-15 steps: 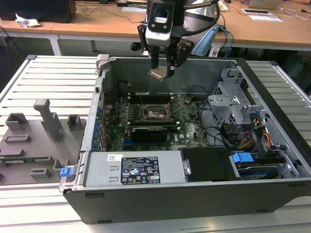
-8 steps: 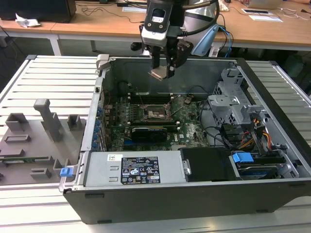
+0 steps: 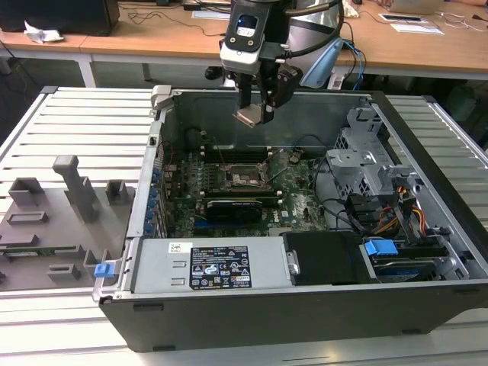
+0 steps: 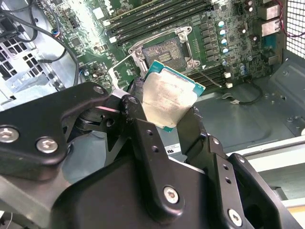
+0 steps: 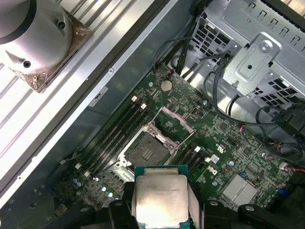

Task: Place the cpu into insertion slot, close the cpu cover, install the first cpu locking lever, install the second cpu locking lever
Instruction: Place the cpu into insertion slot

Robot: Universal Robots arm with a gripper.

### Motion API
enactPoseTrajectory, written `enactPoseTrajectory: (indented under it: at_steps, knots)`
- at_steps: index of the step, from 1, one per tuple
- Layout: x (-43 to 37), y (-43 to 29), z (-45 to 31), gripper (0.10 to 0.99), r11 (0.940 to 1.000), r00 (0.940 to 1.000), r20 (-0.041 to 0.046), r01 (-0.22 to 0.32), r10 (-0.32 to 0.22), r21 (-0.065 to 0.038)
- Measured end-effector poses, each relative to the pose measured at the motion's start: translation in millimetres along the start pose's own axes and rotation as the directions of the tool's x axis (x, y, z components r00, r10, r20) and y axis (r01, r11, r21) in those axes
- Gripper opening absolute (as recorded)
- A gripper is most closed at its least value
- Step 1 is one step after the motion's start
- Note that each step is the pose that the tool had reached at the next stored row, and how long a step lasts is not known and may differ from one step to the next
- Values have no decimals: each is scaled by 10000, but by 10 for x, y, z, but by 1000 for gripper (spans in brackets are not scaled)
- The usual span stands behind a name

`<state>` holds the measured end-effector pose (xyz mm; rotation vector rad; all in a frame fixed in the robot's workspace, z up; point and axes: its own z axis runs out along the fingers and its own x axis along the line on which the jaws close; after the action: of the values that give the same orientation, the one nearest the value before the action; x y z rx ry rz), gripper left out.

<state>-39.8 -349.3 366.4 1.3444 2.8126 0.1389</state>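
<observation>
The exterior view looks down from farther off onto the whole open case [image 3: 229,320]. Both wrist views peer closely past my end effector [image 4: 164,109] [image 5: 161,202], sharing the green board [image 4: 95,57] [image 5: 224,133].

A grey slatted metal table [image 3: 69,114] carries everything. Directly below the claw [image 3: 255,116] an open computer case [image 3: 305,313] lies flat on its side on the slats. Its open face is up and its far wall is just behind the claw. To the exterior view's left of the claw, and nearer the camera, a flat grey fixture plate [image 3: 99,236] rests on the table just beside the case, with several upright grey blocks standing on it. Well behind the claw stands a wooden desk [image 3: 152,38] with papers [image 3: 415,27] and cables lying on it.
</observation>
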Motion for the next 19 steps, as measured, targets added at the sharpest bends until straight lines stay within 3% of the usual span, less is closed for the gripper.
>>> enactPoseTrajectory:
  at_steps: [19]
  knots:
    - [0, 0, 0, 525, 9979, 9979, 57, -642, 642, -15]
